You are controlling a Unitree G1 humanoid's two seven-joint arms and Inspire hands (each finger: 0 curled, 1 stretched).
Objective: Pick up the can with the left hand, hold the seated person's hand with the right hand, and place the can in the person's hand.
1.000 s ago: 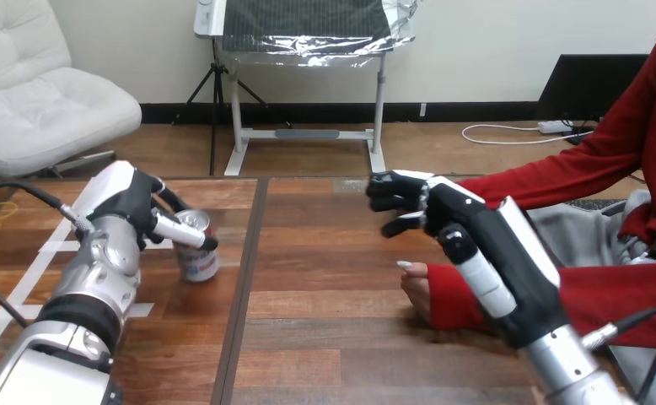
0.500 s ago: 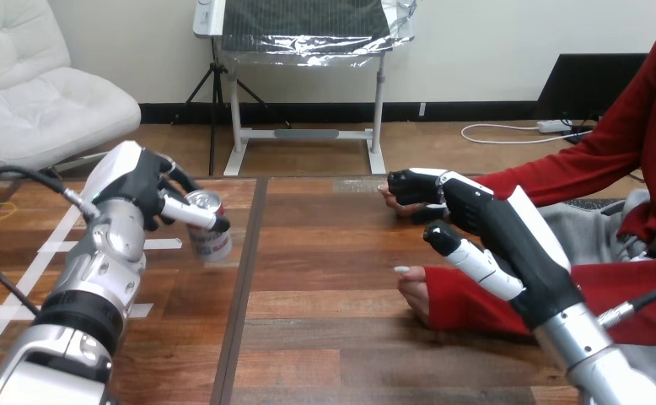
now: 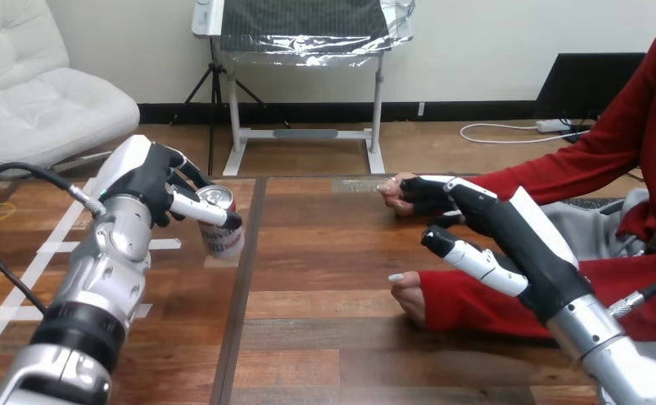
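1. Left hand (image 3: 147, 181) up on the left side, fingers and thumb curled round the can (image 3: 222, 234) near its top. It has it!
2. The count: one can, two robot hands, two hands of the person.
3. The can stands upright: silver lid, white body, red and blue print. It sits just left of the dark seam (image 3: 244, 304) in the wooden table (image 3: 325, 337). I cannot tell whether its base touches the boards.
4. Right hand (image 3: 476, 211) reaches out on the right side and lies over the person's farther hand (image 3: 390, 191), touching it. Whether it grips, I cannot tell.
5. The person's nearer hand (image 3: 407, 294) rests on the table under the right hand, apart from it.
6. The can and both of the person's hands are well apart, with the seam between them.
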